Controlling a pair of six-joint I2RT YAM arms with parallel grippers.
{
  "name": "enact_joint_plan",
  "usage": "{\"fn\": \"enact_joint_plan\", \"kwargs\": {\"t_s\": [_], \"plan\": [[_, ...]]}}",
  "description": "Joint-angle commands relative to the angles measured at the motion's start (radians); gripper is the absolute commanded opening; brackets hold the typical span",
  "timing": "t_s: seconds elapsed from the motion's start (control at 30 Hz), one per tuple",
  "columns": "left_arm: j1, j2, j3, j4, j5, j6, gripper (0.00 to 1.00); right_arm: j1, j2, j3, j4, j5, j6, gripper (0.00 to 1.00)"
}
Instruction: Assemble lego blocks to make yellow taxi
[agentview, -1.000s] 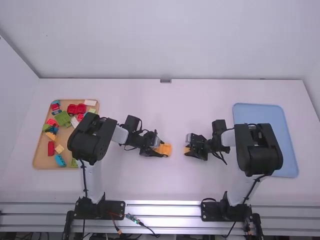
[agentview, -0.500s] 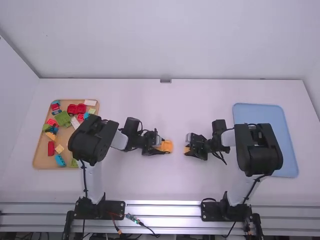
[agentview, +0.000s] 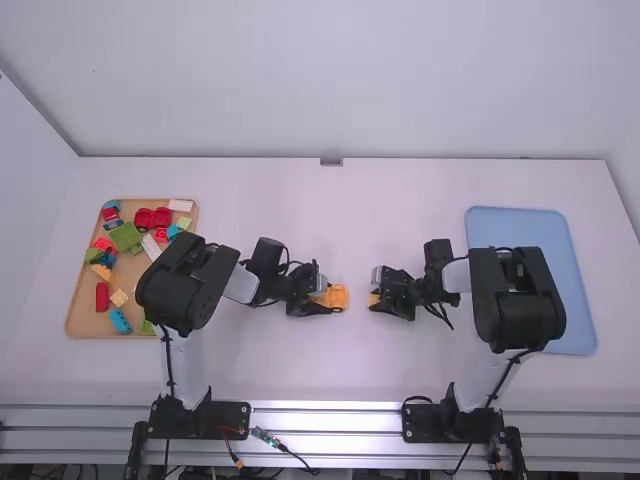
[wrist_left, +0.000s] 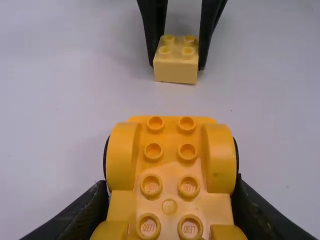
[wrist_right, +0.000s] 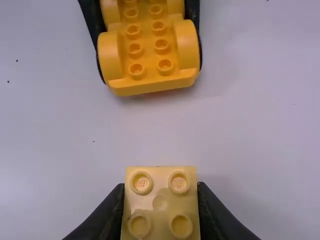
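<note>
Near the table's middle, my left gripper (agentview: 318, 298) is shut on the orange-yellow car base (agentview: 336, 297). In the left wrist view the car base (wrist_left: 170, 175), studs up, sits between the fingers of my left gripper (wrist_left: 171, 210). A short gap to the right, my right gripper (agentview: 380, 296) is shut on a pale yellow block (agentview: 374, 299) with four studs. The right wrist view has this block (wrist_right: 160, 202) squeezed by my right gripper (wrist_right: 161, 212), studs up. Car base and block are apart, facing each other.
A wooden tray (agentview: 82, 322) with loose coloured blocks lies at the left, partly behind the left arm. A blue tray (agentview: 520, 225) lies at the right, partly behind the right arm. White table (agentview: 330, 370) surrounds both grippers.
My left gripper has shifted slightly right with the car base, toward the right gripper. My right gripper and its block have stayed in place.
</note>
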Motion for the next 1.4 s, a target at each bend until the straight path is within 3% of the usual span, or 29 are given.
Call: {"fn": "enact_joint_plan", "kwargs": {"t_s": [0.0, 0.2, 0.53, 0.9, 1.37], "plan": [[-0.002, 0.048, 0.012, -0.115, -0.129, 0.058, 0.02, 0.001, -0.029, 0.013, -0.006, 0.014, 0.007, 0.28], [-0.003, 0.048, 0.038, -0.177, -0.128, 0.101, 0.02, 0.008, -0.080, 0.013, -0.034, 0.007, 0.008, 0.25], [-0.004, 0.048, -0.068, 0.054, -0.157, -0.005, 0.02, 0.084, -0.101, 0.016, -0.023, 0.007, 0.007, 0.20], [-0.067, 0.048, -0.048, 0.026, -0.233, -0.003, 0.02, 0.168, -0.101, 0.093, -0.030, 0.006, 0.083, 0.17], [-0.087, 0.048, -0.010, 0.005, -0.234, -0.010, 0.02, 0.239, -0.100, 0.090, 0.043, -0.019, 0.169, 0.14]]}}
